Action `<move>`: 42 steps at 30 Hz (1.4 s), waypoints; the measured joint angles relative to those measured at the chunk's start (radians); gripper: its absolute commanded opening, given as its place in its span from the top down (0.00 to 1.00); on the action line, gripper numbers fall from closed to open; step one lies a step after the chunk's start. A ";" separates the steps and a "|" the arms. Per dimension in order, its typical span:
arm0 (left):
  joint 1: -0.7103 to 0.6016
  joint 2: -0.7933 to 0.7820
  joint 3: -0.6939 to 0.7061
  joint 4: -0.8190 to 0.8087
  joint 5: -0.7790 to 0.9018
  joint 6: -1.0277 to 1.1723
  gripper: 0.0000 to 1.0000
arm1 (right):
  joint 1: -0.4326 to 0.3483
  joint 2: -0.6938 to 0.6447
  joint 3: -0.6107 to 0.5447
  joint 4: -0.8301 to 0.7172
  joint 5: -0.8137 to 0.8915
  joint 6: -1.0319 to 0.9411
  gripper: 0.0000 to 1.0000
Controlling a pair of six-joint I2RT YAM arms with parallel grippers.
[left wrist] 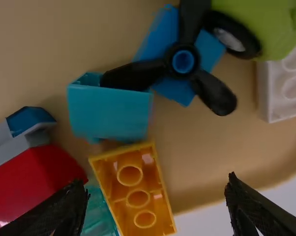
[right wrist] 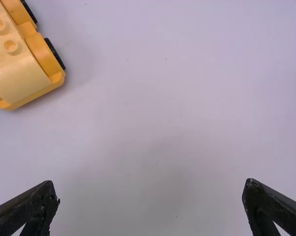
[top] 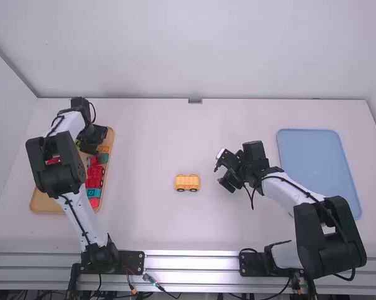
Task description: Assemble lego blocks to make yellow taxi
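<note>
Plastic, light and stiff by my judgement, made up the yellow, black-wheeled taxi body (top: 187, 182) standing on the white table (top: 147, 222) between my arms. Near it, my right gripper (right wrist: 150, 184) had its fingers spread and empty. My left gripper (left wrist: 156, 182), also parted around nothing, hung over the shallow tan tray (top: 45, 204) holding an orange rectangular block (left wrist: 138, 198). I judged that smooth block best pinched squarely across its long sides, lest it slip; the body wanted a grip above its wheels.

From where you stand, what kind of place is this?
Probably a robot test bench: two mechanical arms bolted along a metal rail, and a tray of toy bricks.
</note>
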 measured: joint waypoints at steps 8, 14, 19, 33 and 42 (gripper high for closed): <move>0.000 0.000 -0.052 0.047 0.000 -0.040 0.43 | 0.000 0.000 0.000 -0.003 0.000 0.002 0.01; 0.000 0.000 -0.051 0.050 0.000 -0.043 0.54 | 0.000 0.000 0.000 -0.005 0.000 0.000 0.01; 0.000 0.000 -0.051 0.050 -0.007 -0.044 0.46 | 0.000 0.000 0.000 -0.006 -0.001 0.002 0.01; 0.000 0.000 -0.052 0.042 -0.041 -0.078 0.52 | 0.000 0.000 0.000 -0.006 0.000 0.002 0.01; 0.003 0.000 -0.088 0.091 -0.049 -0.080 0.55 | 0.000 0.000 0.000 -0.013 0.000 0.003 0.01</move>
